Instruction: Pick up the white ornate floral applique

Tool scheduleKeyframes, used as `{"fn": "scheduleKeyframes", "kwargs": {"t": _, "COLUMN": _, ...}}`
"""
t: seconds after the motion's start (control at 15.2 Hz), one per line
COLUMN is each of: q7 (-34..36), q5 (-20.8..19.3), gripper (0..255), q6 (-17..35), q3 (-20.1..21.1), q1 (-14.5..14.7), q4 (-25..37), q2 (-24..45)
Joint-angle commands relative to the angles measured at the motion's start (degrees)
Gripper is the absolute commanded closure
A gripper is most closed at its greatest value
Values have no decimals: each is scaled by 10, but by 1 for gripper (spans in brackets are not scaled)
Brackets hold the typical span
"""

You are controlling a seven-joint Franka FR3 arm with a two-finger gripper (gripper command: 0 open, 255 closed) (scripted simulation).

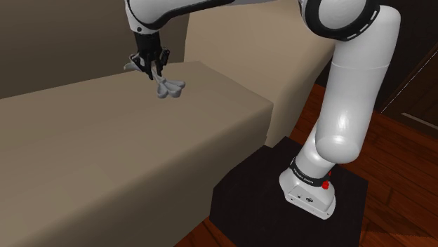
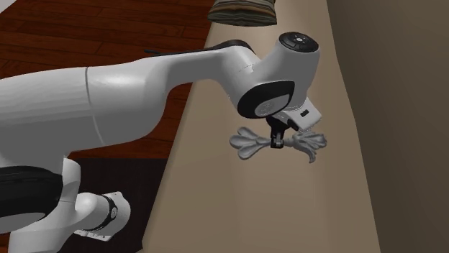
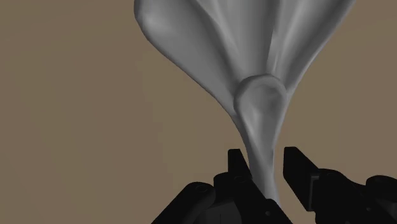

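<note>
One tan cushion under the grey applique, wooden floor beyond.

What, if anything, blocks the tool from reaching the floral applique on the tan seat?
Yes, it seems: the tool sits right at the narrow middle of the applique, and nothing stands between them on the tan seat.

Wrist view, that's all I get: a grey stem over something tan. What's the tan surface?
Observer: A sofa seat, plain in the shoulder view.
Operator: Is there more of the piece than I can see from here?
Observer: Yes. In the second exterior view the applique fans out into lobes on both sides of the gripper.
</note>
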Motion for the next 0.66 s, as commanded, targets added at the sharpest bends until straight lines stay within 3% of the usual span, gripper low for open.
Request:
{"fn": "scheduleKeyframes", "kwargs": {"t": 0.0, "q7": -3, "q5": 1, "gripper": 255, "q6": -15, "q3": 0, "q1": 0, "q4": 13, "q2": -2}}
{"fn": "scheduleKeyframes", "kwargs": {"t": 0.59, "q7": -10, "q5": 4, "gripper": 255, "q6": -69, "q3": 1, "q1": 2, "q4": 68, "q2": -2}}
